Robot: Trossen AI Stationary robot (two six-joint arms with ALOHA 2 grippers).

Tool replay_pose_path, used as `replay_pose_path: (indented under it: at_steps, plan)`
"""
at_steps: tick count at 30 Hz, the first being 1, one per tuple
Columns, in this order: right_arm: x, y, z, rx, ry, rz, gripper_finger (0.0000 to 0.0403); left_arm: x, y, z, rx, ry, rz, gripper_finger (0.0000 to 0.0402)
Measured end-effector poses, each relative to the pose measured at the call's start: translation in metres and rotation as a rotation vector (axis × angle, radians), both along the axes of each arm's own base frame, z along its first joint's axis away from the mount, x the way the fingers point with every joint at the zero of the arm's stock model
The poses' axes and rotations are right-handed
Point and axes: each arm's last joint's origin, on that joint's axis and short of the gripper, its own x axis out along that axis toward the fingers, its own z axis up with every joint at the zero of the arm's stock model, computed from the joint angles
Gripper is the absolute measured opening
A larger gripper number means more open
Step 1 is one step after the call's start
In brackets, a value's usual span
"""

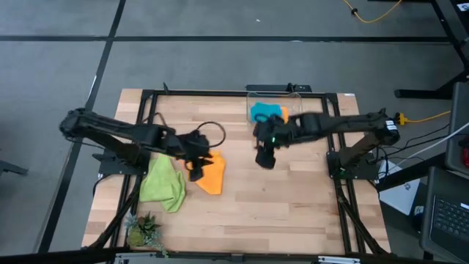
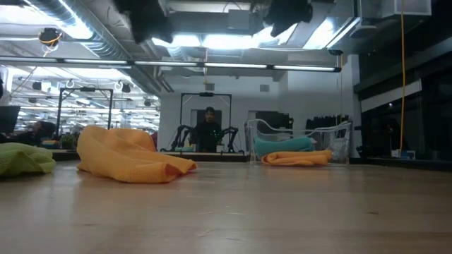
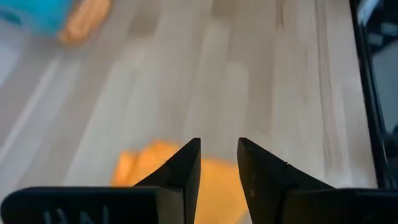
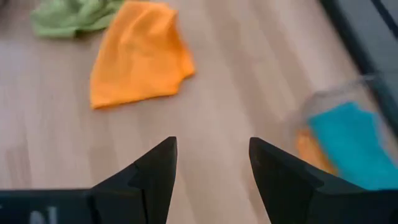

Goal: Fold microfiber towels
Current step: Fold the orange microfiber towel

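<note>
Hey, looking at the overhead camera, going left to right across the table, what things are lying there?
Small plant → lime green towel → orange towel → clear bin holding the turquoise towel and a second orange towel.

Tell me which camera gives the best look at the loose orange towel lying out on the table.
The right wrist view: the orange towel lies whole and unobstructed there. In the high view the left gripper covers its edge. The low view shows it side-on as a crumpled heap. The left wrist view catches only part behind the fingers.
</note>
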Motion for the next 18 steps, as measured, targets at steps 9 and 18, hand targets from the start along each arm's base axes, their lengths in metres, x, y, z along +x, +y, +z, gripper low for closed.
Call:
replay_pose_path:
  at_steps: [9, 18]
  plan:
    - [0.020, 0.049, -0.088, 0.045, -0.222, 0.131, 0.0204, -0.037, -0.031, -0.004, -0.067, 0.203, -0.003, 0.0099]
    - [0.061, 0.064, -0.180, -0.035, -0.228, 0.246, 0.0204, -0.049, -0.061, -0.007, 0.015, 0.207, -0.099, 0.0099]
